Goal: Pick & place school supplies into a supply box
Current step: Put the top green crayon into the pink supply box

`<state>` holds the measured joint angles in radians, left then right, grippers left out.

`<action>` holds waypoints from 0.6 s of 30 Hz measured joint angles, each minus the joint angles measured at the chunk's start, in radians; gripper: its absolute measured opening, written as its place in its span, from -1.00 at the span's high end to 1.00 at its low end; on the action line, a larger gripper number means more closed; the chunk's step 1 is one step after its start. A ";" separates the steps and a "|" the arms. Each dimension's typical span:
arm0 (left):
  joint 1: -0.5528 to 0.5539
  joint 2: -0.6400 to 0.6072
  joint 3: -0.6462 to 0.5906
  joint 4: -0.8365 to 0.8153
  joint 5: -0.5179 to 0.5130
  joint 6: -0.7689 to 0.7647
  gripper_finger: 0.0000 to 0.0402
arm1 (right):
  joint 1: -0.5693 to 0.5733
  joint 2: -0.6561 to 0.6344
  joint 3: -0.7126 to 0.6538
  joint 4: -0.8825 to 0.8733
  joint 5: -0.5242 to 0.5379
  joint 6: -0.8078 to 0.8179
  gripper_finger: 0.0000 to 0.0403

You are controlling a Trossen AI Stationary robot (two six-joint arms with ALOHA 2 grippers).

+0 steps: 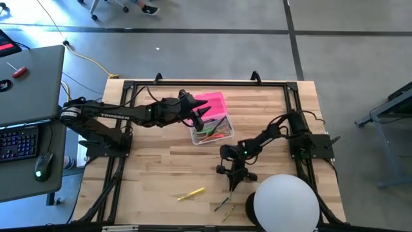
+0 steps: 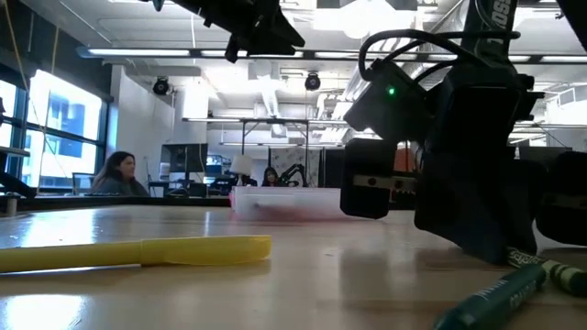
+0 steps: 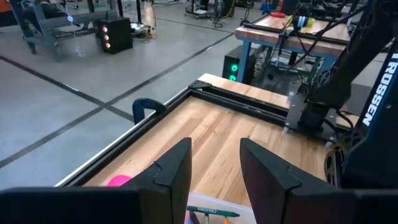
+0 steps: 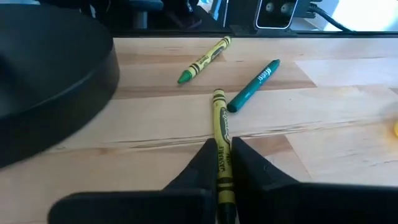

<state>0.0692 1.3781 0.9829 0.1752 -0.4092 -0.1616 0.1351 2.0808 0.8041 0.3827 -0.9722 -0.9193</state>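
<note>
Partway through, by the look of it. Clear supply box (image 1: 211, 131) near the tabletop's middle, toward the far edge, already holding several crayons, pink lid (image 1: 210, 102) lying just behind it. Left pincer (image 1: 199, 116) hovering over the box, fingers spread and empty. Right pincer (image 4: 222, 163) down near the front edge, pressed together on a yellow-green crayon (image 4: 221, 134). Left to collect: yellow marker (image 1: 191, 193), teal crayon (image 4: 254, 86) and green-tipped crayon (image 4: 204, 60), all loose by the front edge.
</note>
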 joint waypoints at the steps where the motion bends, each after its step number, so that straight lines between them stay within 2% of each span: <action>1: 0.000 0.000 0.000 0.000 0.000 0.000 0.16 | -0.002 -0.001 0.000 0.005 0.001 0.002 0.92; 9: 0.000 0.000 0.000 0.001 0.000 0.000 0.16 | -0.017 -0.089 -0.004 -0.011 0.078 0.046 0.96; 18: 0.000 -0.033 0.028 0.007 0.001 0.011 0.16 | -0.096 -0.280 -0.004 -0.011 0.194 0.100 0.97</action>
<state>0.0692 1.3446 1.0111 0.1818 -0.4086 -0.1508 0.0388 1.8007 0.8004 0.3719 -0.7781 -0.8192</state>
